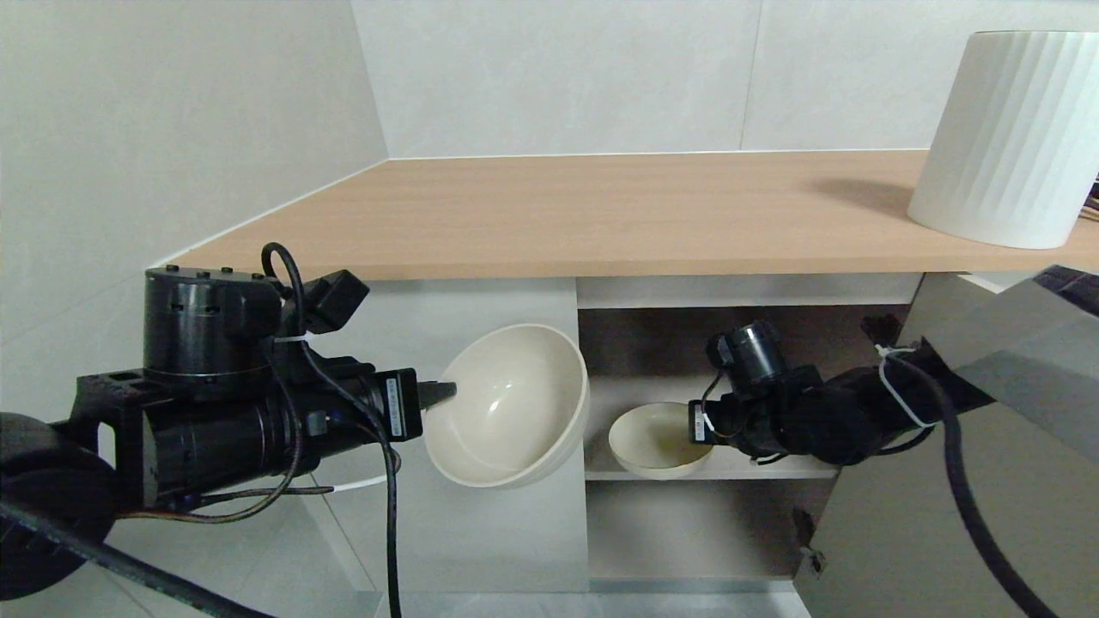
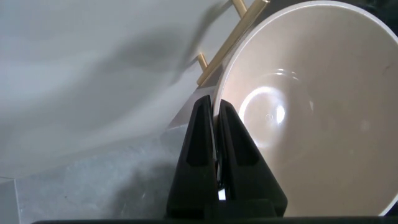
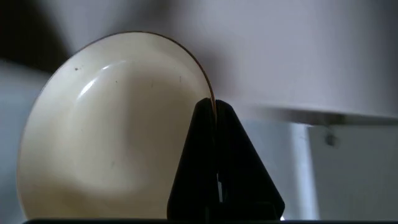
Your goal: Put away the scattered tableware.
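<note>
Well, the big bowl hung tipped on its side before the cabinet door, below the tabletop, its rim pinched in my left end effector, which was closed tight on it. The small bowl was held upright at the shelf, my right end effector clamped on its rim. Both bowls were plain cream, glossy inside.

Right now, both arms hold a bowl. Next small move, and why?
Probably carry the small bowl further into the cabinet with the right gripper and set it down: it looks not yet set on the cabinet shelf, the gripper shut on its rim. The left gripper holds the large bowl by its rim outside, before the shut door, so it should likely wait for the right arm to back out.
</note>
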Controlling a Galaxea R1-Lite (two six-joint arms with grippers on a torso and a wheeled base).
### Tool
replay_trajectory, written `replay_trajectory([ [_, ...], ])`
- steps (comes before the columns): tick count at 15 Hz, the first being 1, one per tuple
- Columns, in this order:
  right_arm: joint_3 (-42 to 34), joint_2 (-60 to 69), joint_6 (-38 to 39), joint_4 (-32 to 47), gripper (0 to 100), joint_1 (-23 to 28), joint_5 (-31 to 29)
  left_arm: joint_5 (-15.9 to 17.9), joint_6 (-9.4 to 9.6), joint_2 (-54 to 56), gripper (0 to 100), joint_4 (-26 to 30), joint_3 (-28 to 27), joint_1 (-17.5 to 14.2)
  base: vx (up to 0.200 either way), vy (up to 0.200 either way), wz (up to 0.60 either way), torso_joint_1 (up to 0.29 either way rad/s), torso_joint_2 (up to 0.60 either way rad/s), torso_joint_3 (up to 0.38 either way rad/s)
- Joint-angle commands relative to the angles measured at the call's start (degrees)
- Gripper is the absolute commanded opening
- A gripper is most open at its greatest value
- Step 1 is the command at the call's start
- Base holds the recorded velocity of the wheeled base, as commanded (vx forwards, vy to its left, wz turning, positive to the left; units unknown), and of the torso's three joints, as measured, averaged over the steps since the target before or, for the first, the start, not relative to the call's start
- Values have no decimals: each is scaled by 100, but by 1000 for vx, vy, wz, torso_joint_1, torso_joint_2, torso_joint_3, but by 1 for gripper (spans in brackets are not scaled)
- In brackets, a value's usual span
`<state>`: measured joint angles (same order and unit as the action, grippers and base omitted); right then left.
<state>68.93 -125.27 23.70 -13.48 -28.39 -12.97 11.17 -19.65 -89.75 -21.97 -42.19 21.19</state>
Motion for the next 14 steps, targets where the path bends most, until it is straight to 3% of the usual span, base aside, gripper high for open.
replay_trajectory([
  [1, 306, -533, 197, -32, 0, 141, -4, 0, -4, -8, 0, -1, 0, 8, 0, 0, 0, 0, 0, 0],
  [6, 798, -1219, 267, -40, 0, 317, -645, 0, -4, -25, 0, -1, 27, 61, 0, 0, 0, 0, 0, 0],
  [14, 1079, -1746, 223, -489, 0, 449, -1094, 8, -4, -25, 0, -18, 53, 105, 0, 0, 0, 0, 0, 0],
])
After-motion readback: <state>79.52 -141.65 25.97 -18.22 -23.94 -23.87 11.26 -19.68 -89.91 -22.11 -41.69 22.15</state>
